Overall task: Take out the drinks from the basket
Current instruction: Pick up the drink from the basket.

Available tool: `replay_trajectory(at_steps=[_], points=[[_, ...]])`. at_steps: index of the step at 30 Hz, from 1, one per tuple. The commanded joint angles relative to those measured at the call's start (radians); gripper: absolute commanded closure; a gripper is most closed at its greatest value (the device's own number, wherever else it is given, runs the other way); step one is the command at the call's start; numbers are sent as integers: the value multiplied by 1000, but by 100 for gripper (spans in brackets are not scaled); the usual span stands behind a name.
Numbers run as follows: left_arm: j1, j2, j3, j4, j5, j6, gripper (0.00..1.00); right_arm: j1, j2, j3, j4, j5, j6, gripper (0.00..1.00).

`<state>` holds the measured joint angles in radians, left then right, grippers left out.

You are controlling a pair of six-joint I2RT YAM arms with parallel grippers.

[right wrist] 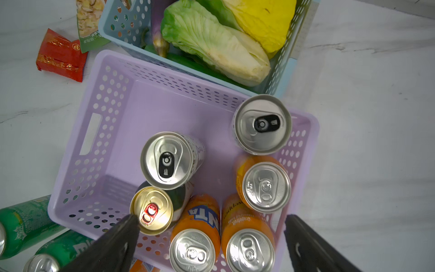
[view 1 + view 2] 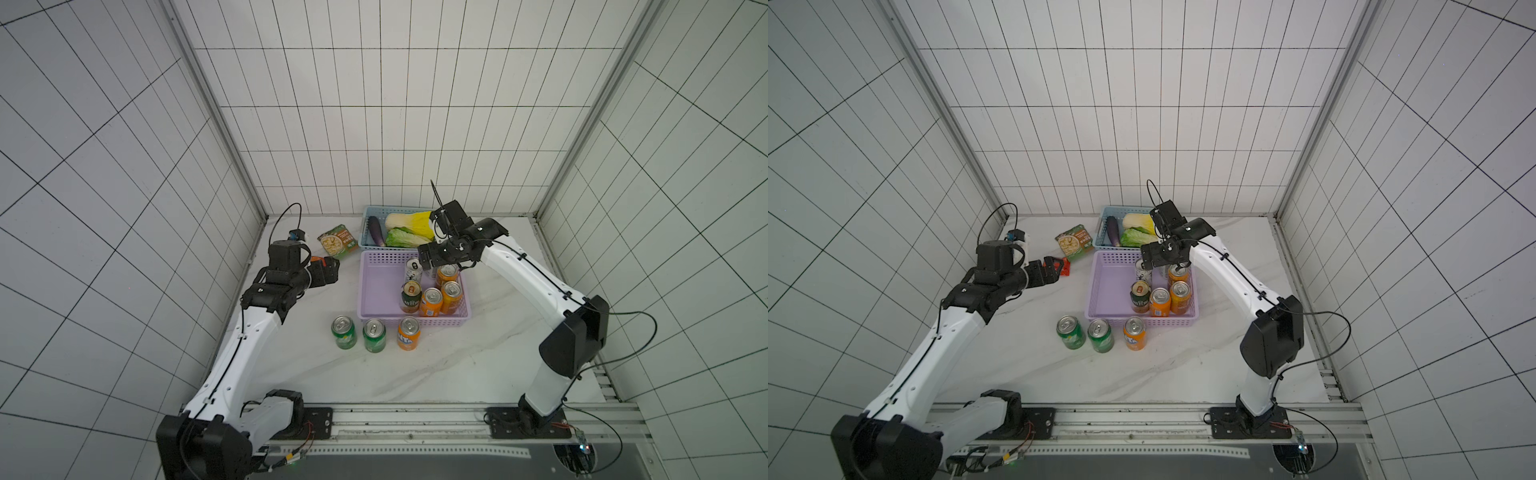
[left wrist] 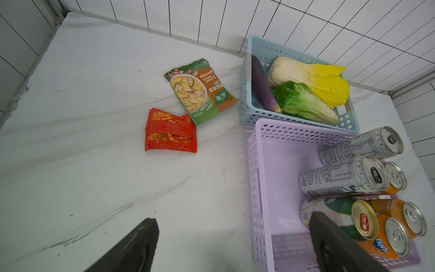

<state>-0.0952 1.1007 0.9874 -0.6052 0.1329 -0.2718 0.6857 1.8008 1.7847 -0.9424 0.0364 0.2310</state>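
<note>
Right wrist view: right gripper [image 1: 211,220] released, empty, above six drinks [image 2: 432,297] upright in basket [image 2: 376,291], frame centre in both top views. Left gripper [image 3: 233,217] likewise released. We'd centre over one orange can [image 1: 266,186], descend plumb, clamp below the rim, spare neighbours.

Two green cans [image 2: 344,332] and one orange can [image 2: 409,333] stand beside the lilac basket [image 2: 449,321].
</note>
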Motion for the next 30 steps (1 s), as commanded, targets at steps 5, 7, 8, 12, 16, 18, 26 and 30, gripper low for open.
replay_trajectory(at_steps=[5, 7, 8, 12, 16, 18, 26, 30], points=[[47, -13, -33, 89, 43, -42, 2, 36, 152, 133, -41, 9, -11, 0], [49, -6, -38, 92, 55, -49, 2, 41, 184, 151, -39, 4, -13, 0], [51, 0, -38, 91, 58, -49, 2, 43, 198, 157, -39, 1, -13, 0], [52, 18, -36, 84, 66, -53, 2, 49, 237, 167, -34, -7, -12, 1], [58, 32, -33, 84, 81, -56, 2, 54, 264, 174, -30, -16, -9, 3], [61, 35, -30, 78, 84, -54, 2, 56, 263, 174, -30, -9, -9, 4], [69, 40, -30, 79, 102, -57, 2, 55, 202, 173, -18, 7, 2, 5], [70, 42, -30, 78, 106, -57, 2, 57, 171, 164, 3, -9, 11, 5]])
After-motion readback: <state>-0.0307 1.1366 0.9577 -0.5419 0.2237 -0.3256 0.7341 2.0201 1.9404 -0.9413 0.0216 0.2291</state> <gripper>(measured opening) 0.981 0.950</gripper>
